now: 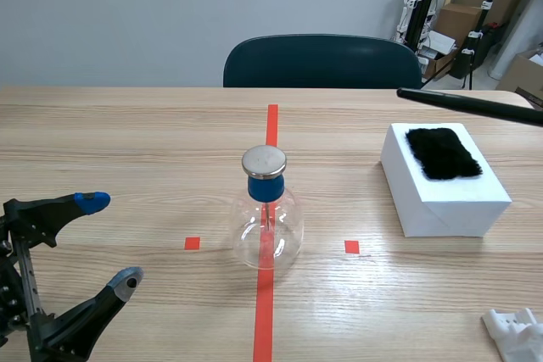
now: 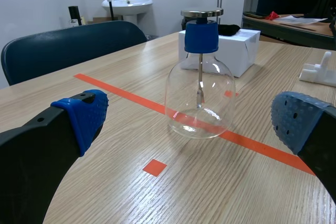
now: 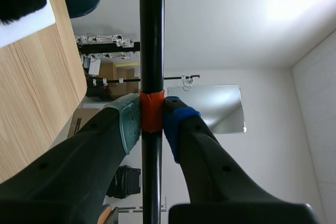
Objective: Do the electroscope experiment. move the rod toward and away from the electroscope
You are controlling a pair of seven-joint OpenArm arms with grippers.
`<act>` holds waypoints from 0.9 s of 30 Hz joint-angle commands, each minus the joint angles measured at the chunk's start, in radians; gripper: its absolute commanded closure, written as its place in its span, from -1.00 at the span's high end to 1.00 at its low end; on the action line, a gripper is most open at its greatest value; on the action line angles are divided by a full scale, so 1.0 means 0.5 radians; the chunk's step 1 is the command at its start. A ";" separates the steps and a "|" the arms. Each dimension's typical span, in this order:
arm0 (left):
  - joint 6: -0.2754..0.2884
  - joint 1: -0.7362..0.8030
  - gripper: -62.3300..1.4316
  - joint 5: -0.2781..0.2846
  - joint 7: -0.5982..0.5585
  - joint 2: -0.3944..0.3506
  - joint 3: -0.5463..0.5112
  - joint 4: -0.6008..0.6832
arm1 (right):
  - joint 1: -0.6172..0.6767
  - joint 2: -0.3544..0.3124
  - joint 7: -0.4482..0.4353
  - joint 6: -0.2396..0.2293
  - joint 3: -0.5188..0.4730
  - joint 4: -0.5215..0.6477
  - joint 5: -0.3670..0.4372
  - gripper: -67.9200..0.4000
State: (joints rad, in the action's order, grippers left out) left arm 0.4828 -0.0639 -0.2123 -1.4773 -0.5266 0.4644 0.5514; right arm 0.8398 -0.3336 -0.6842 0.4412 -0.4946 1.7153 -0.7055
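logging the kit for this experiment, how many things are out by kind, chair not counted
electroscope: 1
rod: 1
white box: 1
black fur: 1
white plastic piece: 1
total: 5

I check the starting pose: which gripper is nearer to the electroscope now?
Left. The left gripper is open with the electroscope ahead of it. The right gripper, shut on the rod, is farther off, past the white box.
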 commanded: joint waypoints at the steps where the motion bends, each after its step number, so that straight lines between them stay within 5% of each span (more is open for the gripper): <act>1: 0.002 -0.005 1.00 0.018 -0.031 -0.011 -0.005 0.023 | -0.031 -0.037 0.043 0.010 -0.021 0.008 0.037 -0.98; 7: 0.002 -0.005 1.00 0.018 -0.031 -0.011 -0.005 0.023 | -0.051 -0.058 0.162 -0.027 -0.021 0.008 0.143 -0.98; 27: 0.002 -0.005 1.00 0.018 -0.031 -0.011 -0.005 0.023 | -0.051 -0.080 0.198 -0.032 -0.021 0.008 0.140 -0.98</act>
State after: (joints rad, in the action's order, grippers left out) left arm 0.4828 -0.0639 -0.2127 -1.4773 -0.5266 0.4644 0.5514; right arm 0.8181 -0.3531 -0.5884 0.4072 -0.4946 1.7149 -0.6460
